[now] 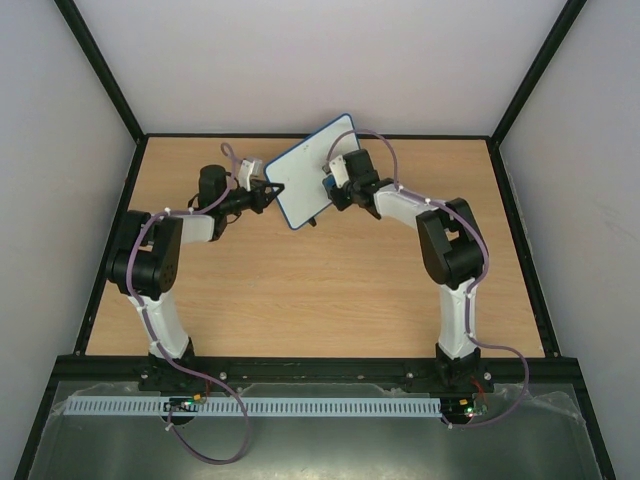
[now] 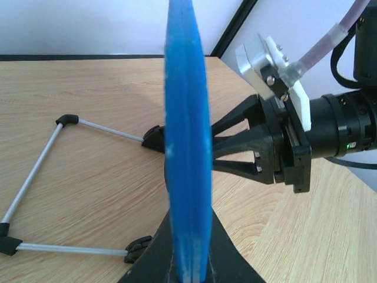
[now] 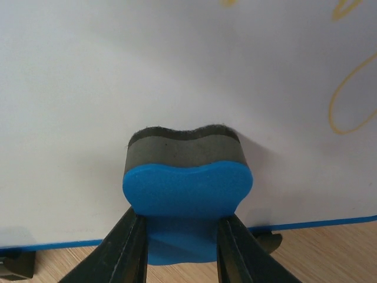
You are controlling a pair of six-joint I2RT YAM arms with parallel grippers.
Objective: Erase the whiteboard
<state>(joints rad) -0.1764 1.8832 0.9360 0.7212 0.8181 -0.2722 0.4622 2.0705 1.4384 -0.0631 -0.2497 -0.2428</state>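
Whiteboard [image 1: 305, 170], upright: left gripper [image 1: 268, 194] clenched on its edge; right gripper [image 1: 335, 186] grasped blue eraser [image 3: 187, 186], felt against its face.

**A:** Where does the top view sit?
**B:** High above the near edge, looking down over the whole worktop [image 1: 330, 290].
**A:** And the wrist views?
**B:** The left one looks edge-on along the whiteboard [image 2: 187, 135] frame, very near. The right one faces its white side, closer still. All three share that board.
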